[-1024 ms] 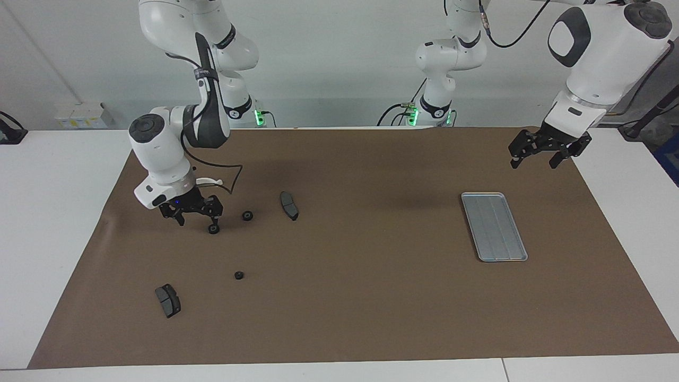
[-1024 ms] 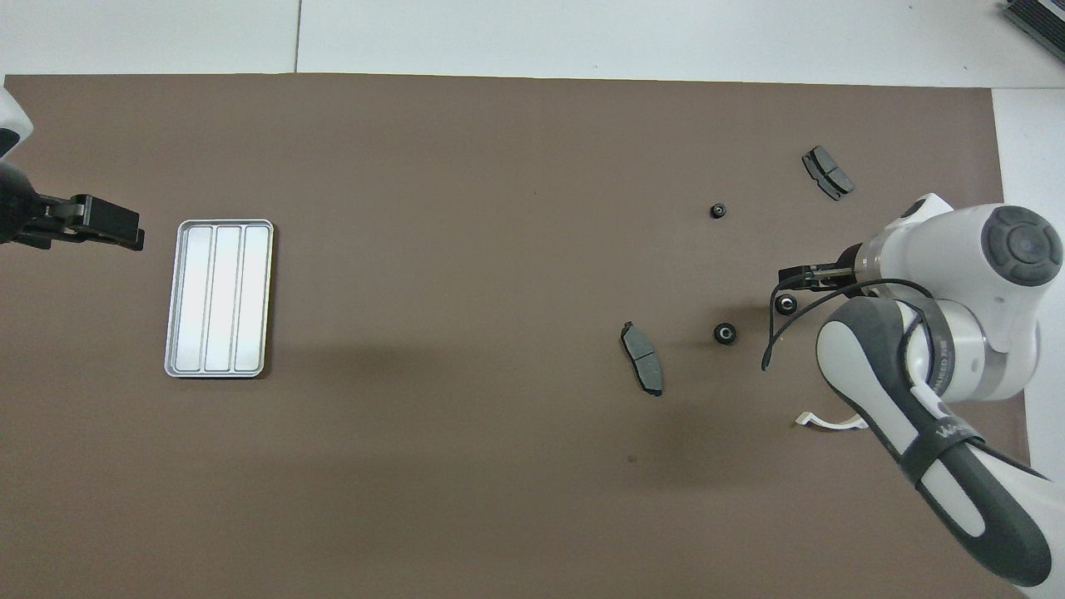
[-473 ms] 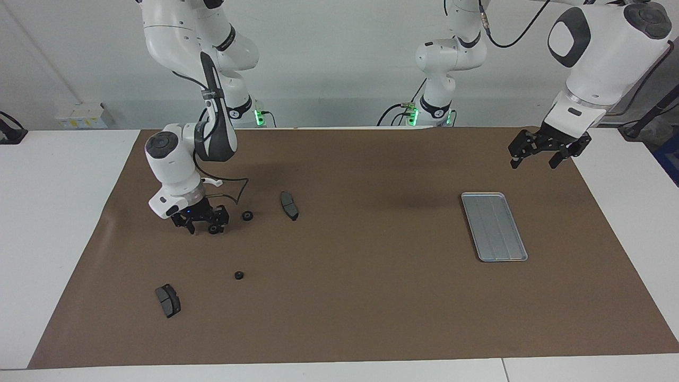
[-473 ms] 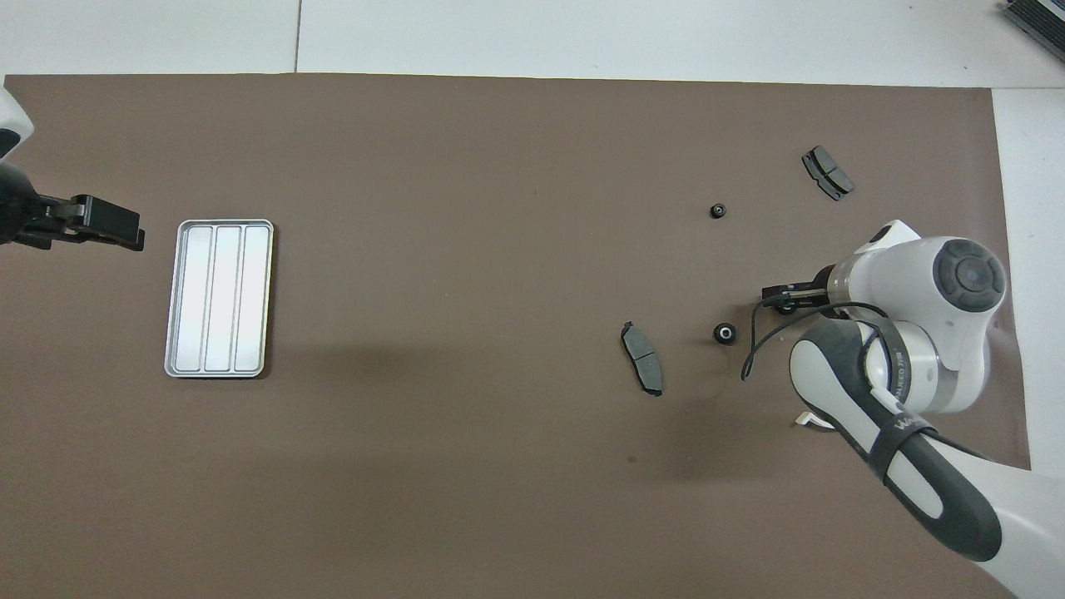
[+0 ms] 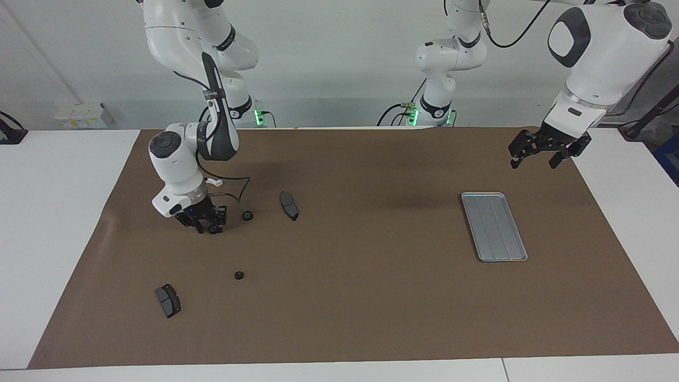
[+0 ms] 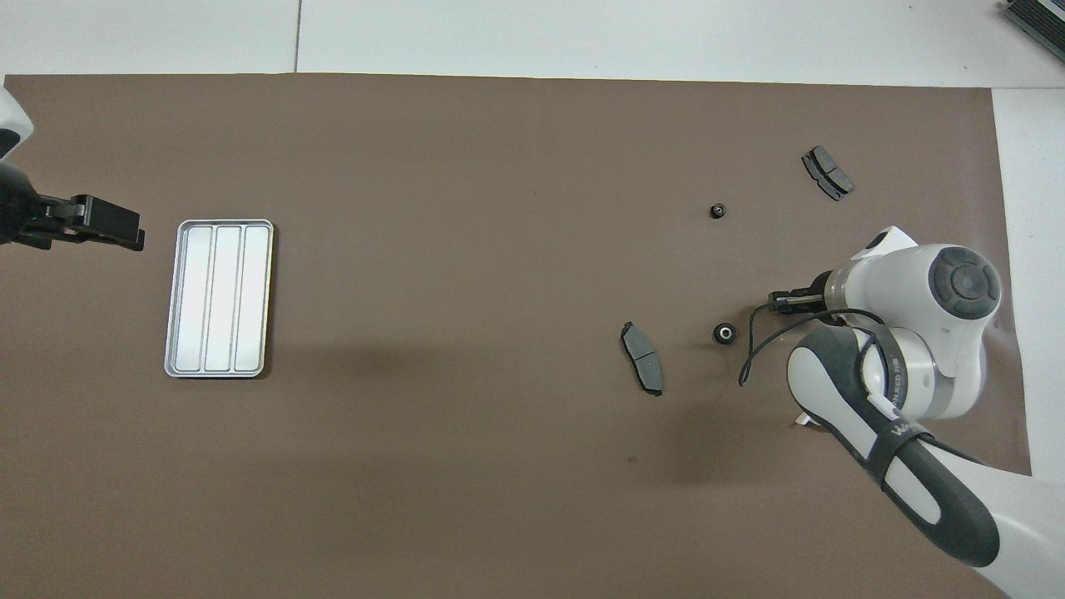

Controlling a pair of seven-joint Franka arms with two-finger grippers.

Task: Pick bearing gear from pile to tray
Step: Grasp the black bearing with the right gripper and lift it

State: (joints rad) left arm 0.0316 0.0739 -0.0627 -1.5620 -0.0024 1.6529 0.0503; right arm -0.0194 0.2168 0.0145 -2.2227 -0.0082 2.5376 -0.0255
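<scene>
I see the right gripper (image 5: 208,228) down on the mat, fingers closing round a black gear (image 5: 214,229); second gear (image 5: 247,215) at its two o'clock in the facing view. Left gripper (image 5: 541,154) waits spread apart above the tray's (image 5: 494,226) one o'clock.

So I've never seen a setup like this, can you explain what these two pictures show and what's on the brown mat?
Two white robot arms work at one table. One picture faces them; the other looks down from above. The right gripper is down around a tiny black round gear; whether it grips is unclear. Two more gears and two dark grey brake-pad-shaped pieces lie scattered nearby. The left gripper waits open in the air by the flat silver-grey metal tray, which holds nothing.
</scene>
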